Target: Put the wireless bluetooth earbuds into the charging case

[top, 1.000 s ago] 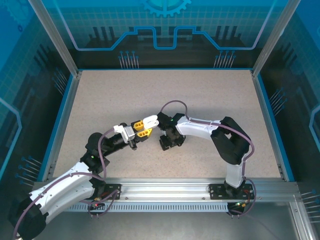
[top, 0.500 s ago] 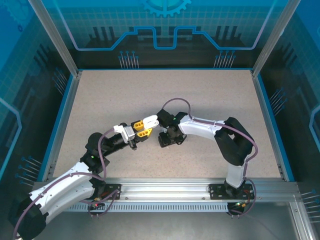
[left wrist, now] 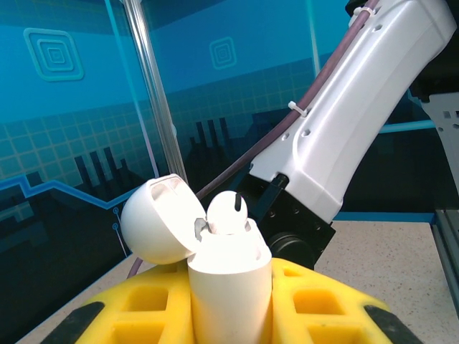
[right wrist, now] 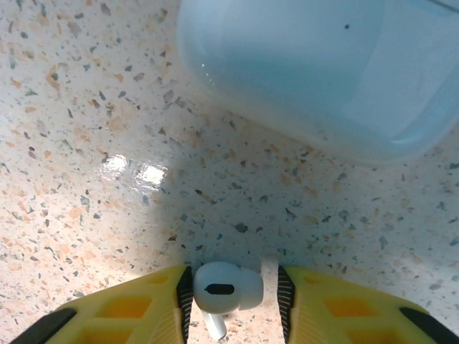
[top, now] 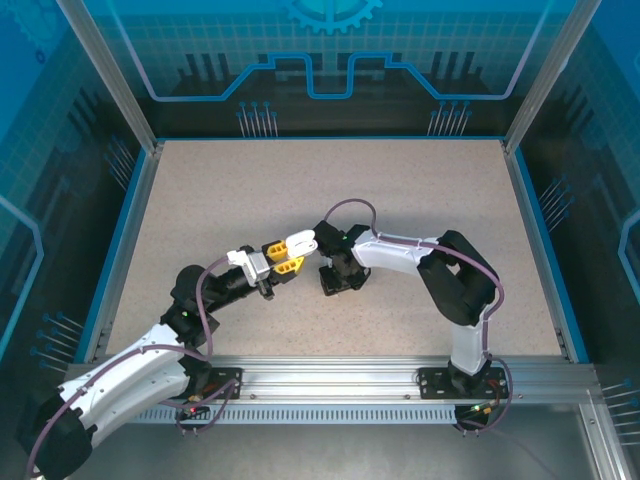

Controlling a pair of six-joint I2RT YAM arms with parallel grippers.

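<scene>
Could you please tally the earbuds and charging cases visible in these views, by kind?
Small white short-stemmed plastic earbuds: 2
White rounded plastic charging case, lid open: 1
Total: 3

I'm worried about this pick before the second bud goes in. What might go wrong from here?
1. The right gripper straddles the loose earbud lying on the table. It seems to touch on one side with a gap on the other, so closing could shove or flick it away.
2. The charging case in the left gripper has a seated earbud poking up beside its open lid. The next insertion might knock either.
</scene>
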